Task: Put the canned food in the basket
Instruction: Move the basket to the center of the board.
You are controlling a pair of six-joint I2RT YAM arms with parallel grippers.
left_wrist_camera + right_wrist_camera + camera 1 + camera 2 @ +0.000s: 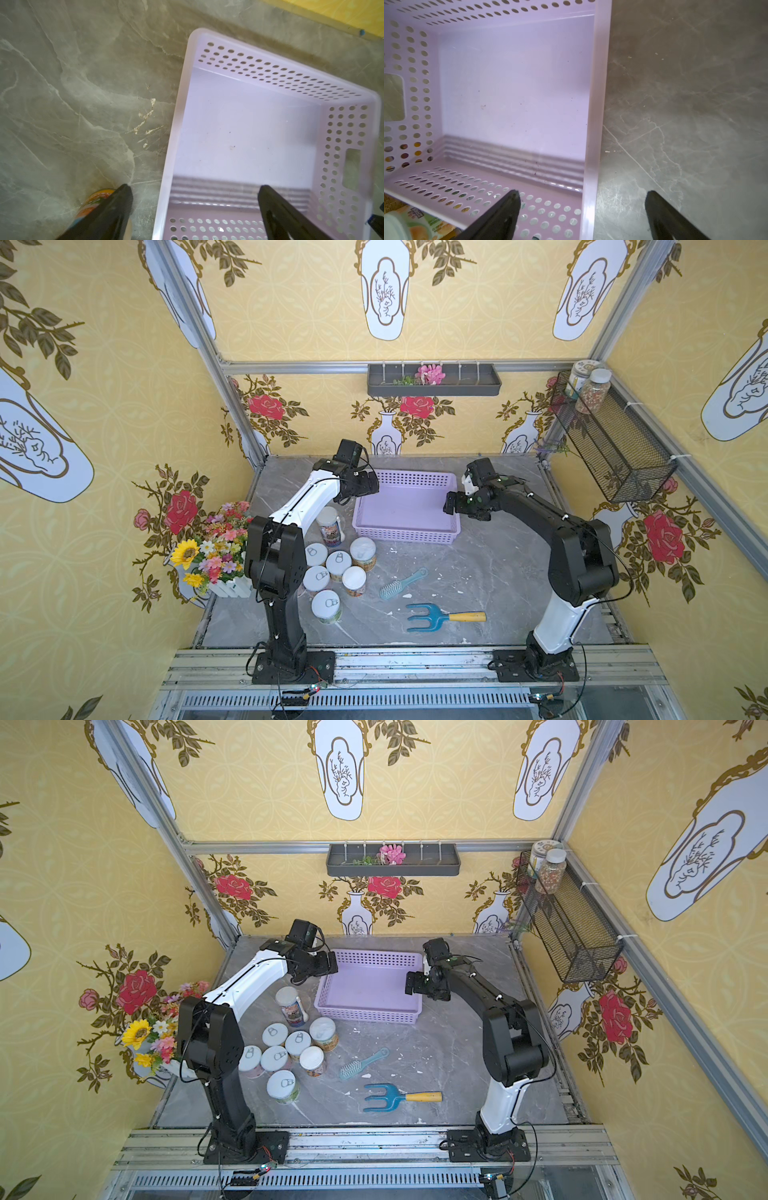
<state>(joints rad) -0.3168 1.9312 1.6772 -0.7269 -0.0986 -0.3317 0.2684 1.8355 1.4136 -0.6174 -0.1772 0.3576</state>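
Observation:
The lilac basket [405, 536] [365, 1014] stands empty at the back middle of the grey table. Several cans [338, 564] [298, 1043] with white tops stand in a cluster to its front left, and a taller can [329, 526] is nearest the basket's corner. My left gripper [345, 499] [193, 188] hangs open over the basket's left rim [172, 158], one finger outside it by an orange-labelled can [97, 199]. My right gripper [449, 504] [582, 192] is open astride the right rim [596, 124], holding nothing. A can [425, 224] shows beyond the basket's wall.
A teal hairbrush [401, 584] and a blue garden fork [440, 617] with a yellow handle lie in front of the basket. A flower pot [216, 556] stands at the left edge. A black wire basket [615, 439] with jars [592, 391] and a grey trough [434, 380] hang on the walls.

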